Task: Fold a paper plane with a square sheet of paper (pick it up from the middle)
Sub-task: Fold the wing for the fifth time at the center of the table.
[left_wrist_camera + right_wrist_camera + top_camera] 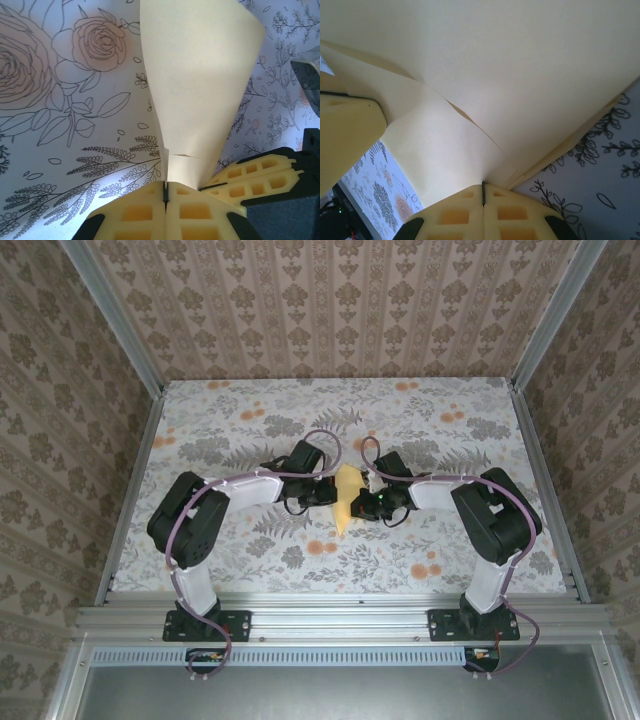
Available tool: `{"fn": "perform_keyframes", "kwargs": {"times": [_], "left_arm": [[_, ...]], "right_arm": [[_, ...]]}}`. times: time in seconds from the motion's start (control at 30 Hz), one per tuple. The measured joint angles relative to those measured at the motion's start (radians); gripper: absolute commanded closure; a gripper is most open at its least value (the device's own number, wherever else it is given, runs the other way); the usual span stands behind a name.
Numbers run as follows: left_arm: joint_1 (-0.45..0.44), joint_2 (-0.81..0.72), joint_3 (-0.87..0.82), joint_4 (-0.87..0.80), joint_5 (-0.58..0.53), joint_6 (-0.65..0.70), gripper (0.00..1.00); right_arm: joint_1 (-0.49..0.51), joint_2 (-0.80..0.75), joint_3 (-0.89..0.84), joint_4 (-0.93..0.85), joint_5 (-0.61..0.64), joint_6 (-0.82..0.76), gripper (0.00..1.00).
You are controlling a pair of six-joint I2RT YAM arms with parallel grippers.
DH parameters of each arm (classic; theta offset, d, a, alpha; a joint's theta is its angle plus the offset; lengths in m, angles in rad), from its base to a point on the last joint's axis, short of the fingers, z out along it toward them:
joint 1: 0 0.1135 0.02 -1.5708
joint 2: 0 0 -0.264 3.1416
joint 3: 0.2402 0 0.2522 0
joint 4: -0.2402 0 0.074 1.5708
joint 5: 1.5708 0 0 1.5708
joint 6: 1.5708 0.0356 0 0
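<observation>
Where pinched, paper plane (347,502) narrows, pale yellow.

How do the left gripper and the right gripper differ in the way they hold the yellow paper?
The left gripper reaches the paper from its left side, the right gripper from its right. Above the left gripper the paper rises narrow and curled; above the right gripper it spreads wide, with folded layers. Both are shut on the paper.

Paper (346,512) sides hidden by L hand (329,493), R hand (369,505); top cut off, R wrist view; folds unclear.
</observation>
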Motion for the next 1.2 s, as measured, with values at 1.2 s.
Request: {"fn": "perform_keyframes", "kwargs": {"times": [1.2], "left_arm": [[-0.042, 0.096, 0.028, 0.158, 0.069, -0.136, 1.00]], "right_arm": [[-0.011, -0.003, -0.027, 0.059, -0.002, 0.013, 0.97]]}}
